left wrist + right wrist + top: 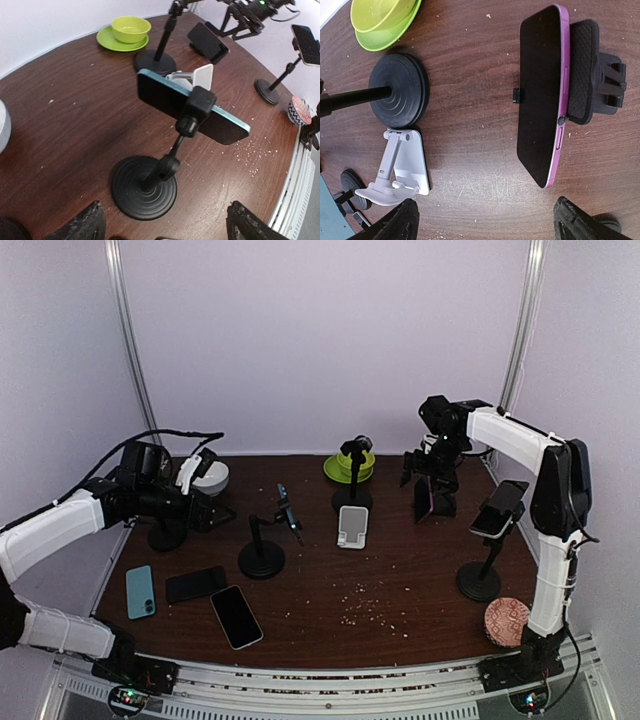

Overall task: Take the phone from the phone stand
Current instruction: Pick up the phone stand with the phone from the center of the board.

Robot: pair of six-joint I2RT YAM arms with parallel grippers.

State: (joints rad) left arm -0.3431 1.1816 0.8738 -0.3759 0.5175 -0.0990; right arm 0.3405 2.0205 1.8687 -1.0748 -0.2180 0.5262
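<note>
A phone with a light blue edge [192, 107] sits clamped in a black phone stand [144, 187] on the brown table, also seen mid-table in the top view [285, 510]. My left gripper [165, 230] is open, its fingers [82, 225] spread on either side of the stand's round base and clear of it. In the top view the left gripper [205, 510] hovers left of this stand. A purple-edged phone [540, 95] leans on a black easel stand [592, 70]. My right gripper [487, 225] is open just above it, touching nothing.
A third phone [500, 508] sits on a tall stand at the right. An empty white stand [351, 527], an empty black stand [352, 495] and a green bowl on a plate [350, 465] stand mid-table. Three loose phones [196, 584] lie front left. A white bowl [210, 475] and patterned bowl [507, 622] are nearby.
</note>
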